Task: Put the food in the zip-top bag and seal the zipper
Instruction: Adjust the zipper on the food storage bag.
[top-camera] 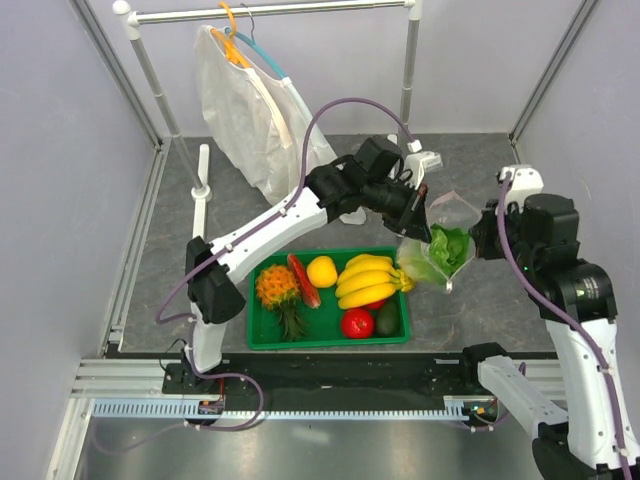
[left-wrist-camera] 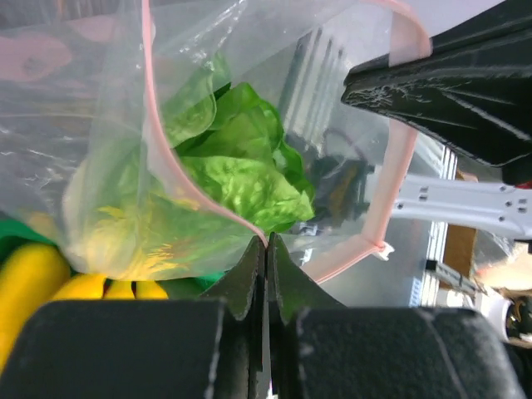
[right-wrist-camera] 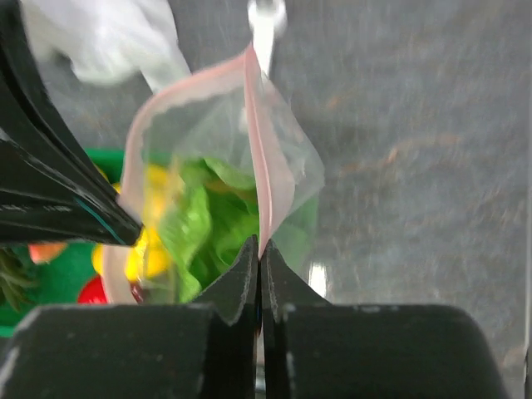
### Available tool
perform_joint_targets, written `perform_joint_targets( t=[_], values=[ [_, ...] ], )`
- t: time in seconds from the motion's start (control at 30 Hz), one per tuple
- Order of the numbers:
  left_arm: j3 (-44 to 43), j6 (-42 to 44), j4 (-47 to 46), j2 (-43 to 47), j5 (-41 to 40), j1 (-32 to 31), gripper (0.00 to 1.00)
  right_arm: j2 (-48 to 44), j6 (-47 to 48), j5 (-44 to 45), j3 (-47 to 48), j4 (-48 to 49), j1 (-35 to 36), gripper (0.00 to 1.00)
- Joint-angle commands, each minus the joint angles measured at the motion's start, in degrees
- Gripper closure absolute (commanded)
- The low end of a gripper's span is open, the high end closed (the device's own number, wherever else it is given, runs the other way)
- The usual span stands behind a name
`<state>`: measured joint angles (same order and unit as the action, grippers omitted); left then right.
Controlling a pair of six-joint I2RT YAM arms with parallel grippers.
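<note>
1. Just right of the green tray [top-camera: 330, 343], the zip-top bag [top-camera: 455, 208] is held between both arms; its clear film is limp, creased and glossy.
2. The crinkled pale-green lettuce [left-wrist-camera: 241, 166] is seen inside the bag.
3. The left gripper [left-wrist-camera: 266, 248] is pinched fully closed on the zipper [left-wrist-camera: 158, 141], a narrow smooth pink strip.
4. The right gripper [right-wrist-camera: 259, 249] is clamped likewise on that strip, across the gaping mouth.
5. The round yellow fruit [top-camera: 321, 271] and glossy red tomato [top-camera: 357, 323] are seen lying in the tray.
</note>
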<state>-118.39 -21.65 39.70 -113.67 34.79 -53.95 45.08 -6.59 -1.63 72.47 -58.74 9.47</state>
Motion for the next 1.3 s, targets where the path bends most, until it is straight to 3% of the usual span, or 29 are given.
perform_joint_targets(
  t=[0.0,0.1,0.17,0.23,0.33,0.43,0.53,0.63,0.73,0.83,1.03,1.17,1.27],
  values=[
    [-2.2,2.0,-11.9,11.3,0.5,0.1,0.98,-3.6,1.2,-0.9,11.0,7.3,-0.1,0.94],
    [7.2,3.4,-13.6,10.9,-4.0,-1.6,0.98,-7.9,1.8,-5.6,4.2,10.9,-0.1,0.89],
    [3.3,2.7,-1.1,5.2,-3.0,-1.1,0.98,-6.8,1.5,-3.9,-2.7,7.0,-0.1,0.96],
    [-3.9,2.9,4.3,-0.8,1.8,-0.4,0.98,-4.7,2.2,-4.7,-5.4,3.9,0.0,1.00],
    [-4.5,-0.1,-2.1,2.3,4.4,2.1,0.98,-1.2,3.5,-5.7,1.7,4.2,-0.1,1.00],
    [-0.4,1.5,-7.4,5.5,-1.3,1.7,0.98,-0.7,3.3,-2.3,8.9,7.9,-0.1,1.00],
    [-0.9,3.7,1.1,1.6,-0.2,1.0,0.98,-2.1,2.5,-2.6,5.6,10.2,-0.1,1.00],
    [-6.1,4.2,4.6,-2.4,1.8,2.1,0.98,0.0,1.9,-5.1,3.0,4.8,-0.2,1.00],
    [-6.1,1.3,-3.0,1.6,3.9,4.2,0.98,0.0,2.8,-6.6,12.4,4.4,-0.1,1.00],
    [0.5,2.2,-7.4,7.6,1.5,2.9,0.94,-1.5,3.2,-6.1,15.9,6.2,-0.1,1.00],
    [6.2,4.2,-0.9,3.8,1.9,2.1,0.98,-0.8,3.6,-5.5,0.5,0.5,-0.1,1.00],
    [8.5,5.7,2.1,2.4,2.4,3.6,0.96,-1.7,3.8,-10.5,0.2,1.5,0.0,1.00],
    [10.2,8.4,1.4,5.2,1.9,3.8,0.94,-1.1,5.2,-8.4,1.4,1.6,-0.1,1.00]
  ],
)
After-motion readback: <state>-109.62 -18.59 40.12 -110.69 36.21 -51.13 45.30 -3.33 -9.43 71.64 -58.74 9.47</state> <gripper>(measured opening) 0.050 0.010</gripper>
